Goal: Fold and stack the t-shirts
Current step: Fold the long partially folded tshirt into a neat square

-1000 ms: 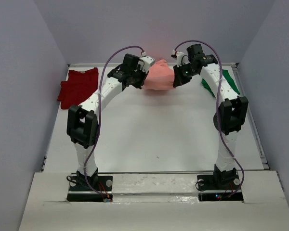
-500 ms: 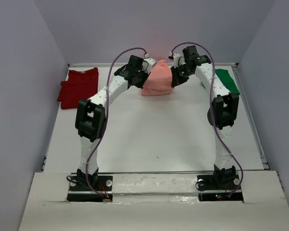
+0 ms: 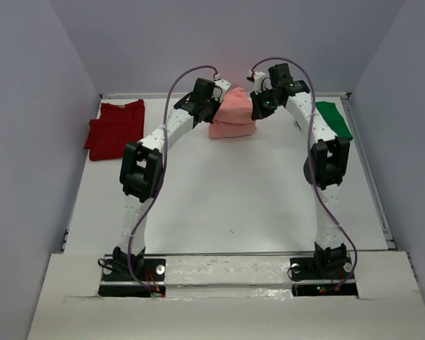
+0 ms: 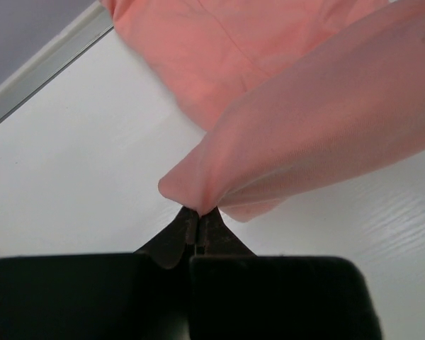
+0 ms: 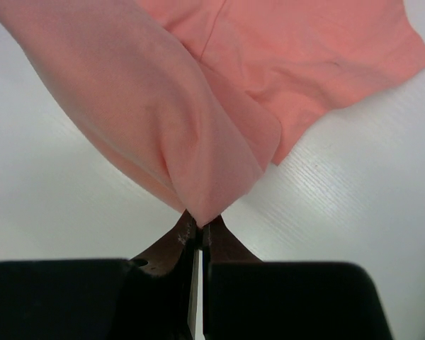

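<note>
The salmon-pink t-shirt (image 3: 234, 117) lies partly folded at the far middle of the table, between my two arms. My left gripper (image 4: 198, 214) is shut on a pinched corner of it, and the cloth (image 4: 326, 113) stretches up and to the right from the jaws. My right gripper (image 5: 202, 228) is shut on another corner, with a fold of the pink cloth (image 5: 149, 113) draped over the rest of the shirt. In the top view the left gripper (image 3: 219, 95) and right gripper (image 3: 256, 106) flank the shirt. The dark red t-shirt (image 3: 115, 127) lies flat at the far left. The bright green t-shirt (image 3: 331, 119) lies at the far right, partly behind the right arm.
The white table (image 3: 227, 191) has a raised rim along its far edge (image 3: 156, 95) and right side (image 3: 368, 170). Grey walls close in on the left, right and back. Both arm bases stand at the near edge.
Both grippers have carried the pink shirt's held edge farther toward the back of the table, and the shirt now looks narrower and more folded. The arms have stretched farther out.
</note>
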Tool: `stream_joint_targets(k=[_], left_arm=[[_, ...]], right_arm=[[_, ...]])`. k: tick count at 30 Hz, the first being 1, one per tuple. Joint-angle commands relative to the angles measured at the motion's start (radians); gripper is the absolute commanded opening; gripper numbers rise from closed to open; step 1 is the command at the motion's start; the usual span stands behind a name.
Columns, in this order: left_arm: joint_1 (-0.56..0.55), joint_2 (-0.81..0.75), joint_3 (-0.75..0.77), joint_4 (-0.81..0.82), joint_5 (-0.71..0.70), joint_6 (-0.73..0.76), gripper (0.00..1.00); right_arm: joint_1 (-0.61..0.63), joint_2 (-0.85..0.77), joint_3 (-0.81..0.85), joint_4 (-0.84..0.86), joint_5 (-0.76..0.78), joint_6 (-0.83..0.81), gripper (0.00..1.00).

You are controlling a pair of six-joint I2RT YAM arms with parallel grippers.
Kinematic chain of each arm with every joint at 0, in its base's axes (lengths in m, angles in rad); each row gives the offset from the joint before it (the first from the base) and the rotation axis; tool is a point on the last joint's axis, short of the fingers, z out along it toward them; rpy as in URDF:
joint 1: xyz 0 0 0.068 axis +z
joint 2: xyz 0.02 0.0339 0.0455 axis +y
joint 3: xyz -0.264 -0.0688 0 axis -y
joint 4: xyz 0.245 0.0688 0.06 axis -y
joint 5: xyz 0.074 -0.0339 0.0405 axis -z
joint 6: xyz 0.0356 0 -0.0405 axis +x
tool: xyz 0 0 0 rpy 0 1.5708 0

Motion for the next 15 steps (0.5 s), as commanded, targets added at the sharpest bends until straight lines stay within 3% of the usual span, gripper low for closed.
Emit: stream_joint_targets(k=[1,15], left_arm=[[0.007,0.024,0.064,0.057,-0.094,0.028,0.0],[-0.019,0.09,0.09,0.186,-0.249,0.07,0.0]], right_arm=[[-0.004,0.009,-0.003,0.116,0.033,-0.043,0.0],[-0.004,0.108,0.009,0.268,0.03,-0.089,0.0]])
